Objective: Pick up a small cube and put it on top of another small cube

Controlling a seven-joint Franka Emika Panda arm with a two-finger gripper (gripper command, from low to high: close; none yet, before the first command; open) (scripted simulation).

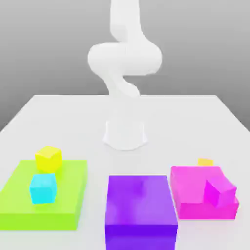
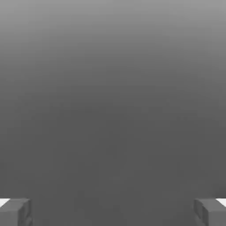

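White table spread wide under a grey backdrop, with the white arm rising from its round base at the table's middle and coiling upward. Taken as landmark: the purple block, a tall slab nearest the camera, in front of the base.

To the exterior view's left of the purple block, well apart from it, a flat lime-green slab. To the exterior view's right of the purple block, just beside it, a magenta slab, lower than the purple one.

On the green slab, a cyan cube toward its middle and a lemon-yellow cube at its far edge, both left of the purple block in the exterior view. On the magenta slab, a magenta cube near the corner farthest from the purple block.

Smallest of all, the small orange cube: resting on the table beyond the magenta slab's far edge, right of and farther back than the purple block in the exterior view, mostly hidden behind the slab, with just its top showing.

In the hand view, gripper spread to full width, one grey fingertip at each side of the frame, plain grey between them and nothing held.
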